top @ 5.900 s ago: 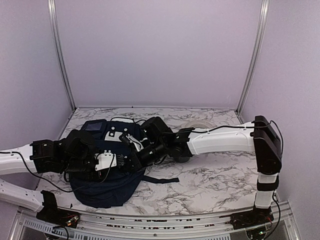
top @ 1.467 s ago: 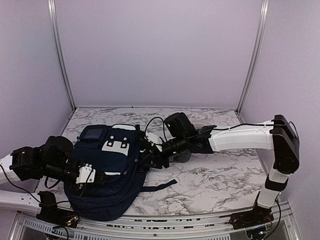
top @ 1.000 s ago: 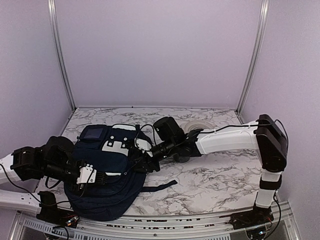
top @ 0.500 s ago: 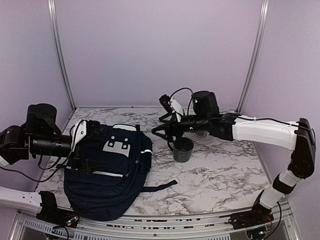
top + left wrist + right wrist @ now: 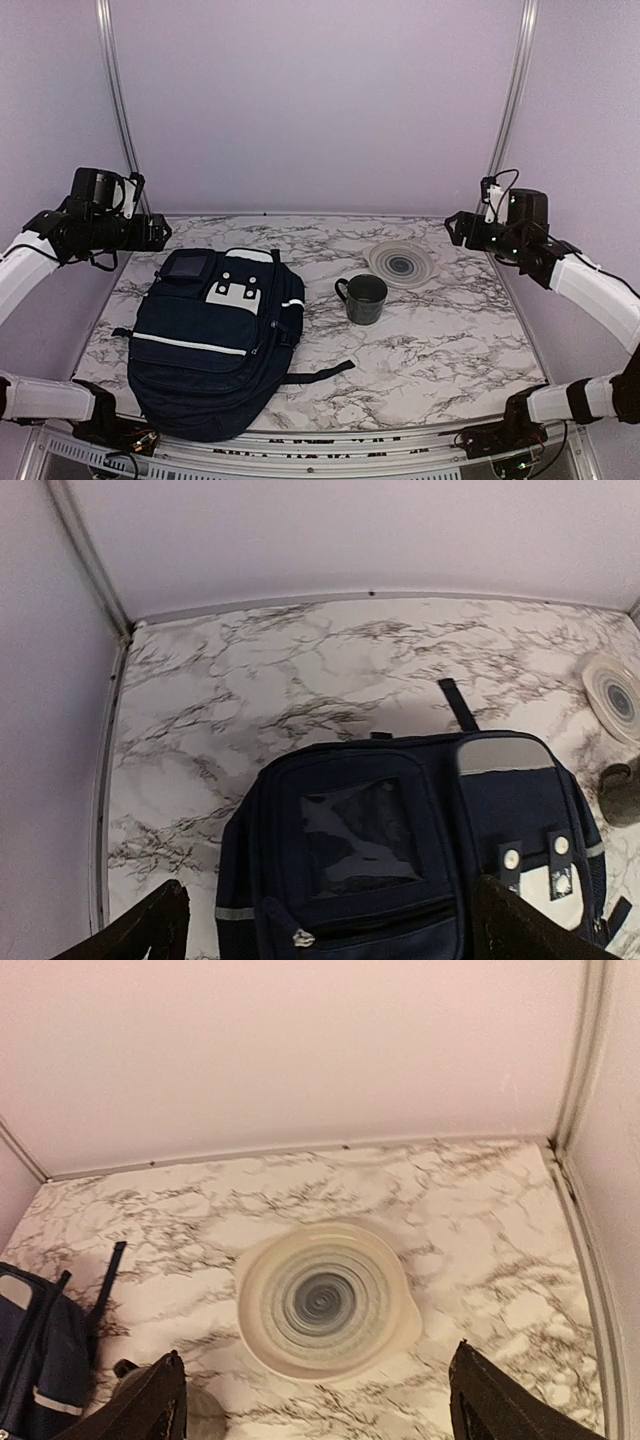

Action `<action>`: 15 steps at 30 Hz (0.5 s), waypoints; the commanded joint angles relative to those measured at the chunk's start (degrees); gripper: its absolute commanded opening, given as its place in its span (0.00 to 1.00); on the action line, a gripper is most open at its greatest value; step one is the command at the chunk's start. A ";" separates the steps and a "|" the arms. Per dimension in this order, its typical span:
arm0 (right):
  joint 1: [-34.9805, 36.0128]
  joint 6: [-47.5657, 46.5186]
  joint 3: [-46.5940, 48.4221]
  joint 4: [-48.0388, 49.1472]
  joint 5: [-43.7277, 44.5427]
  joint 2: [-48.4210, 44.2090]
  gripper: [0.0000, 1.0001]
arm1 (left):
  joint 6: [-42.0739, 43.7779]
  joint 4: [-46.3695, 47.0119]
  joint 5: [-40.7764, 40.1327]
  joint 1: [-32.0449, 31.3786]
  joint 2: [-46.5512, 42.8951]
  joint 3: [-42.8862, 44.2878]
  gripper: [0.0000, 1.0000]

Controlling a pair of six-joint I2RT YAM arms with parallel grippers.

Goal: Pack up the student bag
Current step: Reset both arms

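Note:
The student bag [image 5: 215,340] is a navy backpack with white stripes and dotted white patches, lying flat and closed at the table's left. My left gripper [image 5: 152,232] hangs high above the bag's far left corner, open and holding nothing. In the left wrist view the bag [image 5: 400,850] lies well below between the wide-spread fingers [image 5: 150,930] of the left gripper [image 5: 330,920]. My right gripper [image 5: 455,228] is raised at the far right, open and empty. In the right wrist view the right gripper [image 5: 316,1385] frames the table far below, with the bag's edge [image 5: 30,1370] at lower left.
A dark mug [image 5: 365,298] stands right of the bag, beside a black strap [image 5: 320,372]. A pale plate with grey rings [image 5: 400,265] [image 5: 325,1300] lies behind the mug. Lilac walls with metal posts [image 5: 120,110] close in the table.
Both arms have pulled away from the bag, risen and swung out to their own sides. Both grippers have opened. The bag now lies free on the table.

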 commanded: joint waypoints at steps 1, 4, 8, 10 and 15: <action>-5.32 4.06 -4.91 -4.58 1.19 -3.91 0.89 | -11.54 4.78 1.58 7.98 -3.18 -5.92 0.99; -6.60 4.19 -7.16 -3.56 -0.66 -4.77 0.90 | -13.26 7.45 1.58 10.00 -4.00 -9.89 0.99; -6.60 6.04 -8.75 -0.44 -4.14 -3.99 0.91 | -14.46 6.90 -0.04 11.44 -2.69 -9.90 0.99; -6.60 8.55 -9.40 0.78 -2.26 -3.13 0.91 | -14.93 6.81 0.06 12.06 -2.71 -9.70 0.99; -6.57 13.04 -9.58 0.15 4.35 -0.95 0.93 | -15.13 7.76 -0.06 13.40 -4.79 -11.27 0.99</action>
